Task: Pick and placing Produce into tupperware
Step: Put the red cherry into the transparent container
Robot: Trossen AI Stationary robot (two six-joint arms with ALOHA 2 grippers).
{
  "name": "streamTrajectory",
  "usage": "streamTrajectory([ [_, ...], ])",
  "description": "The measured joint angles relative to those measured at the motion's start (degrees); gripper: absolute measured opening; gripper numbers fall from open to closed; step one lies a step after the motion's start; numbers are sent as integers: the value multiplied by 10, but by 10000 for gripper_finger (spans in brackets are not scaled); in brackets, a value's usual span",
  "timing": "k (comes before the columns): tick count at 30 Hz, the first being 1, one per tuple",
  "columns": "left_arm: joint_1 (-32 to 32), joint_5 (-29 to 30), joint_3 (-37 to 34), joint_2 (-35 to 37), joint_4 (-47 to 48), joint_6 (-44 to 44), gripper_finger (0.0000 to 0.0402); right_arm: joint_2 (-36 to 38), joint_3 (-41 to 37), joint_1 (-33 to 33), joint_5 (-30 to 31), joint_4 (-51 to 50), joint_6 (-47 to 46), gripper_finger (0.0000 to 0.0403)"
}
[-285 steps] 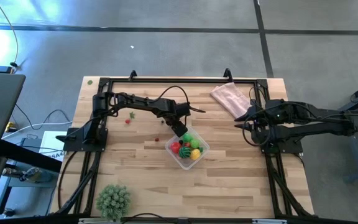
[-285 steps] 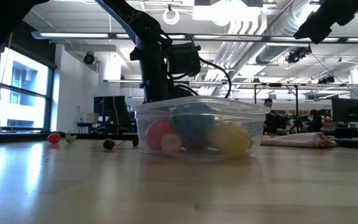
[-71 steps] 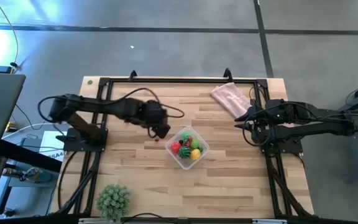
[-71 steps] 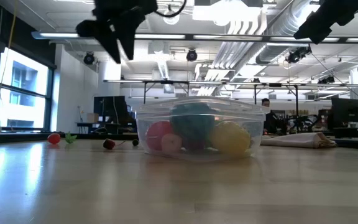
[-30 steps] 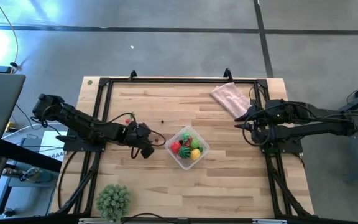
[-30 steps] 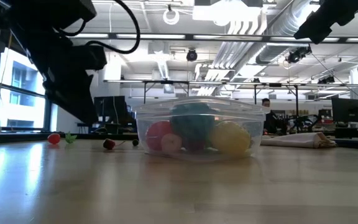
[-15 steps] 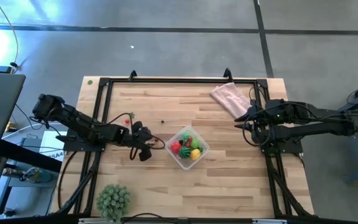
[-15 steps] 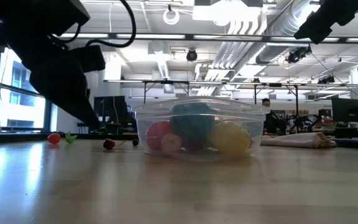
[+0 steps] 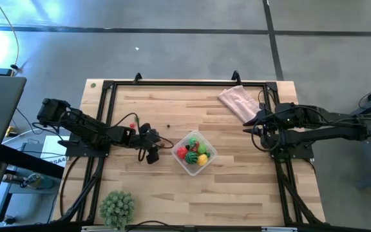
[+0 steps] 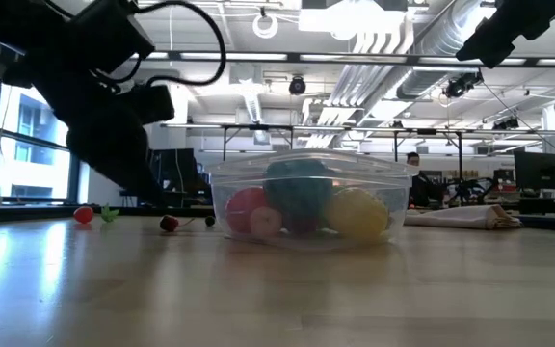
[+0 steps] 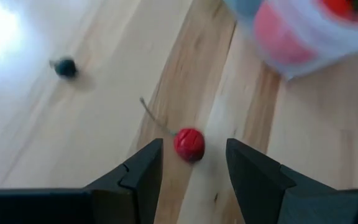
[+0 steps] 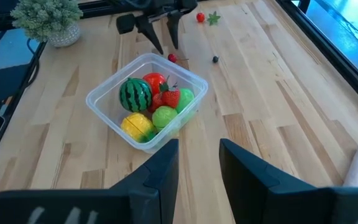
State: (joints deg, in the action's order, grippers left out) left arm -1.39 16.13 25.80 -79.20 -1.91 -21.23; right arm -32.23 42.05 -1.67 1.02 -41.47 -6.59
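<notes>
The clear tupperware (image 9: 194, 153) stands mid-table holding produce: a striped watermelon (image 12: 135, 94), a yellow piece, a green piece and red ones. A small red cherry (image 11: 189, 144) with a thin stem lies on the wood just left of it. My left gripper (image 11: 194, 148) hovers open over the cherry, one finger on either side, touching nothing. A dark berry (image 11: 65, 67) lies farther off, and a red piece with a green leaf (image 12: 202, 17) near the left rail. My right gripper (image 12: 197, 155) waits open, raised at the right.
A pink cloth (image 9: 238, 103) lies at the far right corner. A spiky pale-green ball plant (image 9: 118, 206) stands at the near left corner. Black frame rails (image 9: 172, 84) run along the far edge and both sides. Bare wood lies near the front edge.
My left gripper has moved sideways over the table beside the tupperware and rolled about its own line. Its finger gap looks the same. The produce and the tupperware have kept still.
</notes>
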Motion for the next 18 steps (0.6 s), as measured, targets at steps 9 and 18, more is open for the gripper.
streamTrajectory([
  [9,0,-1,0,-33,-19,-10,166,0,0,0,0,0,0,105],
  [18,0,1,0,-61,-47,-16,166,0,0,0,0,0,0,105],
])
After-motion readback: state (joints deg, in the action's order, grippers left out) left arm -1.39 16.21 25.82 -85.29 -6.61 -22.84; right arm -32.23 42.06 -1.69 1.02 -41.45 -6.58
